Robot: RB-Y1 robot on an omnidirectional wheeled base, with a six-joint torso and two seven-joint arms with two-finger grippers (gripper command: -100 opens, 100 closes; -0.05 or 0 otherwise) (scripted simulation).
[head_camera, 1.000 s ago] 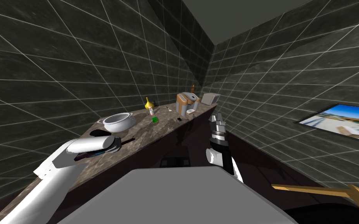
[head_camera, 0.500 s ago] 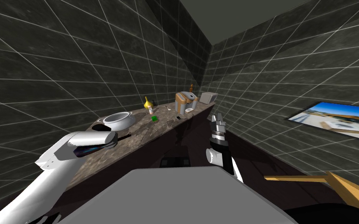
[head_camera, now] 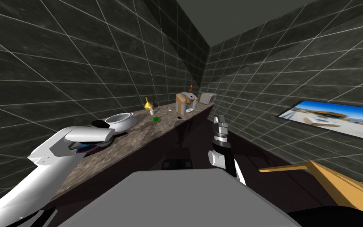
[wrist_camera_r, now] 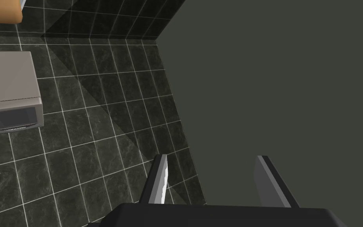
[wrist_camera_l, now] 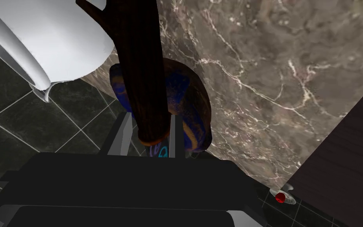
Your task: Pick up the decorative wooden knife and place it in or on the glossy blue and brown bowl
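My left gripper (wrist_camera_l: 151, 115) is shut on the thick end of a dark wooden knife (wrist_camera_l: 139, 67), which points away from the hand toward a white pot (wrist_camera_l: 54, 35). Directly beneath the held end sits the glossy blue and brown bowl (wrist_camera_l: 194, 106) on the marble counter (wrist_camera_l: 279, 79), near its wall-side edge. In the head view my left forearm covers most of the bowl (head_camera: 83, 148), and the knife (head_camera: 121, 134) pokes out past the left gripper (head_camera: 113, 138). My right gripper (head_camera: 220, 120) hangs open in front of the counter, its fingers (wrist_camera_r: 160, 177) holding nothing.
The white pot (head_camera: 119, 120) stands just beyond the bowl, with a black item (head_camera: 100, 123) beside it. Farther along the counter are a yellow object (head_camera: 149, 105), a green item (head_camera: 155, 119), a coffee machine (head_camera: 184, 102) and a grey box (head_camera: 206, 98). Wooden furniture (head_camera: 334, 179) is at right.
The whole head view has swung, so the camera moved. My left hand, still holding the knife, has moved slightly forward along the counter and now sits over the bowl, closer to the pot.
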